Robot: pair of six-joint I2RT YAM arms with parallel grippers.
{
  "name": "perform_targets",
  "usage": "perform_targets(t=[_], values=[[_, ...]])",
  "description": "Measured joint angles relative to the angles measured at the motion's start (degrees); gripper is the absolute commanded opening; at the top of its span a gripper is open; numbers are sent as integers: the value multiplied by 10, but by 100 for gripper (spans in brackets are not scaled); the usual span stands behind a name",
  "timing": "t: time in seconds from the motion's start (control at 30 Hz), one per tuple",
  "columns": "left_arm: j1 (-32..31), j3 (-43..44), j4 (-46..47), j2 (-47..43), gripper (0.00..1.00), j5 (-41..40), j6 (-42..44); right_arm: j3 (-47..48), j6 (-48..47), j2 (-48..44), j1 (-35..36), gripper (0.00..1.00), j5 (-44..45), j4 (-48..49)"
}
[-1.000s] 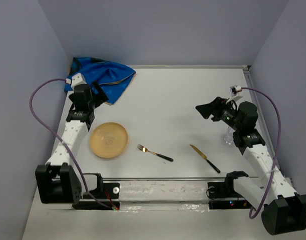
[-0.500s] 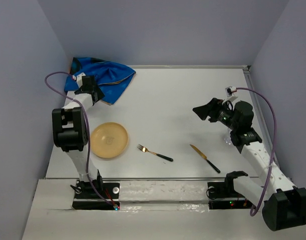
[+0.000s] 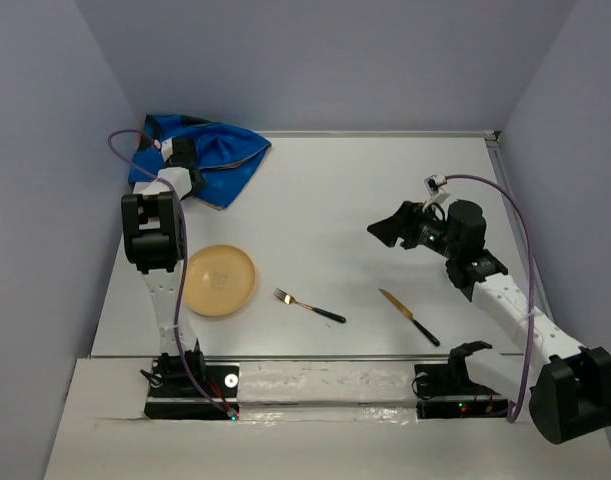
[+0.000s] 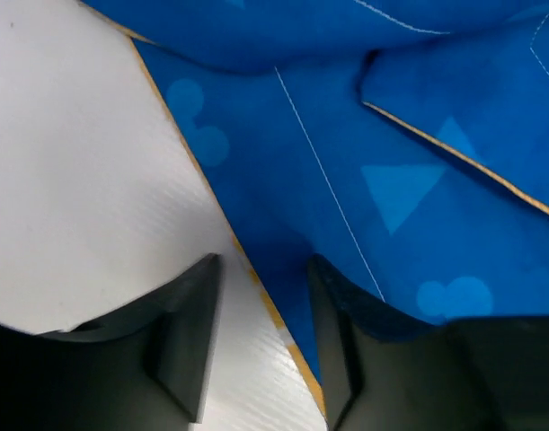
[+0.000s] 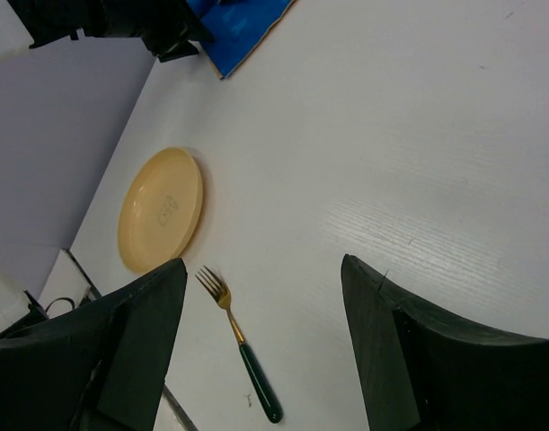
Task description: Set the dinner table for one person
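The white dinner table [image 3: 345,190] carries a crumpled blue placemat [image 3: 220,160] in its far left corner. My left gripper [image 3: 180,156] is down at that cloth. In the left wrist view its jaws [image 4: 261,346] stand partly apart, astride the placemat's [image 4: 391,180] yellow-trimmed edge, one finger [image 4: 189,332] over bare table and the other [image 4: 337,346] on the cloth. A yellow plate [image 3: 217,280], a green-handled fork [image 3: 310,306] and a knife [image 3: 410,316] lie near the front. My right gripper [image 3: 390,228] hovers open over the table's right half, holding nothing [image 5: 263,296].
Lavender walls [image 3: 45,150] close in the table on three sides. The right wrist view shows the plate [image 5: 160,209], the fork [image 5: 243,346] and the placemat's corner [image 5: 243,27] under the left arm [image 5: 112,18]. A metal rail [image 3: 315,358] runs along the near edge.
The left arm has stretched back to the placemat and its jaws have narrowed around the cloth's edge. The right gripper has drifted a little to the left, still open.
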Motion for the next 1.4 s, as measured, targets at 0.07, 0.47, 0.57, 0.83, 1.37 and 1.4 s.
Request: perform_targets(t=[0.07, 0.47, 0.57, 0.83, 1.37, 1.4], values=[[-3, 23, -14, 13, 14, -10, 4, 0, -1, 0, 1, 75, 1, 2], [-95, 57, -31, 29, 0, 54, -14, 0, -4, 13, 9, 73, 6, 3], [-152, 50, 1, 25, 0, 104, -49, 0, -9, 14, 9, 73, 11, 3], [-335, 4, 151, -5, 58, 229, -213, 18, -40, 15, 9, 71, 50, -18], [-385, -75, 168, -152, 28, 99, -113, 19, -31, 86, 9, 14, 109, -35], [-386, -114, 174, -182, 24, 87, -97, 18, -29, 84, 9, 15, 125, -41]])
